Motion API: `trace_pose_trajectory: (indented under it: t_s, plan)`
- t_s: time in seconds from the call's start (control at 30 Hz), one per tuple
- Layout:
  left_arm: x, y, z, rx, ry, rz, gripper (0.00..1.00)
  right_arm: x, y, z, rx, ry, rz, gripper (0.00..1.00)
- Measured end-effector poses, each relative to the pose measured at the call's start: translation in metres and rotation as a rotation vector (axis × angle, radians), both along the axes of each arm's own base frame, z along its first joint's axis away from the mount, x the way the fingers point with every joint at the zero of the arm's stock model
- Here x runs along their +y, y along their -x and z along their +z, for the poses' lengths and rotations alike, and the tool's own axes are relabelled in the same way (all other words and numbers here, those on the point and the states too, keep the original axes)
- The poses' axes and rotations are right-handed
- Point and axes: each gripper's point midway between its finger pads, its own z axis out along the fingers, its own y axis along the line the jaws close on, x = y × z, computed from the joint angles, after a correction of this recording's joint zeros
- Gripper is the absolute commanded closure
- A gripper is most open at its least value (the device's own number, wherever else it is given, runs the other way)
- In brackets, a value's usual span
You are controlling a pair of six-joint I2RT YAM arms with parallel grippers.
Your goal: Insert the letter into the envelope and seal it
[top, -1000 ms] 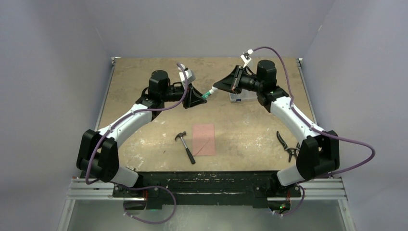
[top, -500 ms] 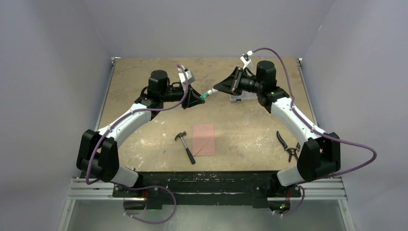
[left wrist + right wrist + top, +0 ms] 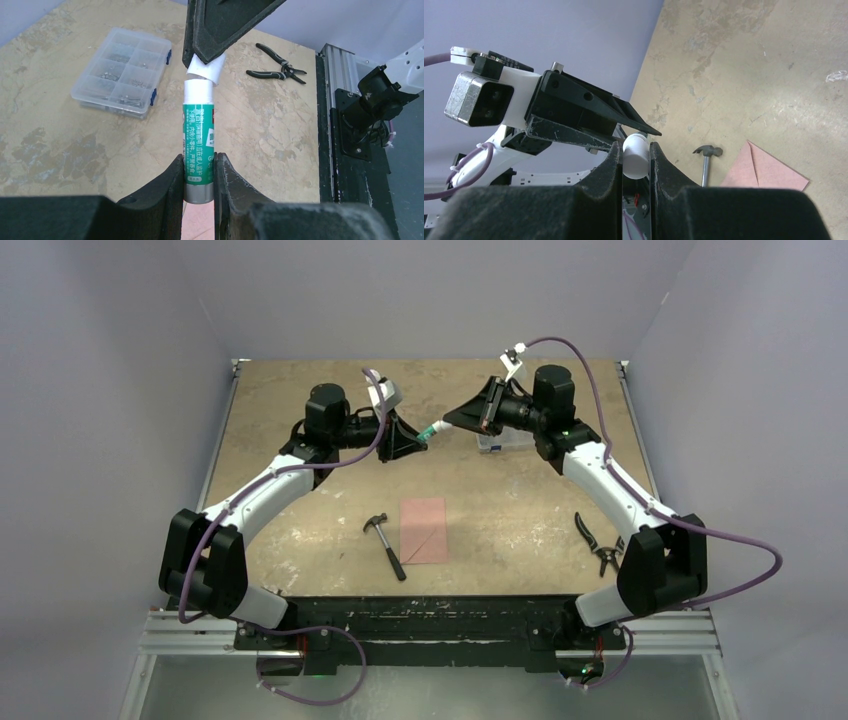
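Observation:
The salmon-pink envelope (image 3: 424, 530) lies flat near the table's front middle, with a diagonal flap edge showing; it also appears in the right wrist view (image 3: 769, 169). The letter is hidden. Both grippers meet in the air over the table's far middle. My left gripper (image 3: 198, 160) is shut on the green body of a glue stick (image 3: 199, 135). My right gripper (image 3: 636, 147) is shut on the stick's white cap (image 3: 635, 157), which sits tilted at the stick's white end (image 3: 204, 70). From above, the glue stick (image 3: 428, 432) bridges the left gripper (image 3: 412, 440) and the right gripper (image 3: 447, 423).
A hammer (image 3: 386, 543) lies just left of the envelope. Black pliers (image 3: 598, 543) rest at the right near the right arm. A clear compartment box (image 3: 503, 441) of small parts stands at the far right, under the right wrist.
My left gripper has shifted slightly up and to the left with the glue stick. The right gripper has barely moved, and the envelope stays put.

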Motion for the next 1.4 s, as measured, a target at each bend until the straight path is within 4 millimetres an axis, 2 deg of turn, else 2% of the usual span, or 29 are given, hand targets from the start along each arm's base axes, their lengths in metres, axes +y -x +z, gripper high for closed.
trace_pose_trajectory:
  t_s: [0.3,0.6,1.0,1.4]
  plan:
    - [-0.001,0.0,0.006,-0.002,0.021,-0.006,1.0,0.002,-0.001,0.008,-0.026,-0.026,0.008,1.0]
    - [0.0,0.001,0.001,-0.009,0.002,-0.016,1.0,0.007,0.0,0.003,-0.025,-0.007,0.073,1.0]
    - [0.004,-0.005,-0.01,-0.084,-0.117,-0.077,1.0,0.012,0.0,-0.016,-0.056,0.103,0.219,1.0]
    - [0.002,-0.013,-0.032,0.0,-0.136,-0.06,1.0,0.017,-0.004,-0.043,-0.073,0.152,0.27,1.0]
